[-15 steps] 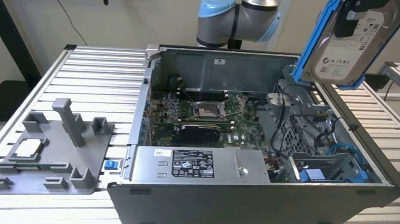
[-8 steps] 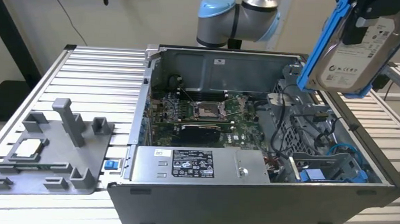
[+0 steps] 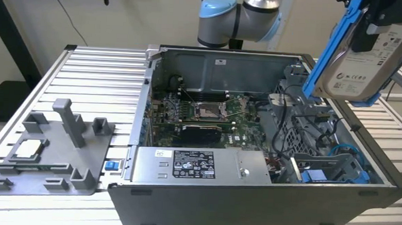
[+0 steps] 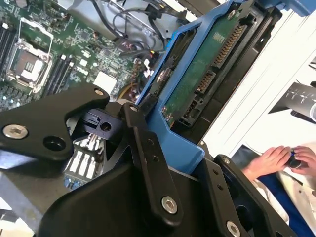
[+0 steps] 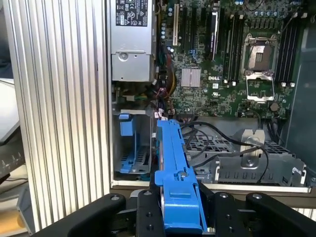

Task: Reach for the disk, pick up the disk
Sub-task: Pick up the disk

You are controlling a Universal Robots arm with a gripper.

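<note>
The disk hangs on edge above the open computer case, at the exterior view's right. We see the gripper clamped on its blue bracket, sparing the circuit side and keeping it clear of the cables.

Even, soft daylight fills the exterior view; the pale ribbed metal table reads bright, and the open grey computer case throws only a faint shadow just beside its front wall. Inside the case the green motherboard sits dimmer. In the second wrist view, the area beyond the blue-framed silver hard drive is washed out to white (strong glare), and the black gripper linkages nearest the lens are soft. The first wrist view is evenly lit and crisp on the board.
</note>
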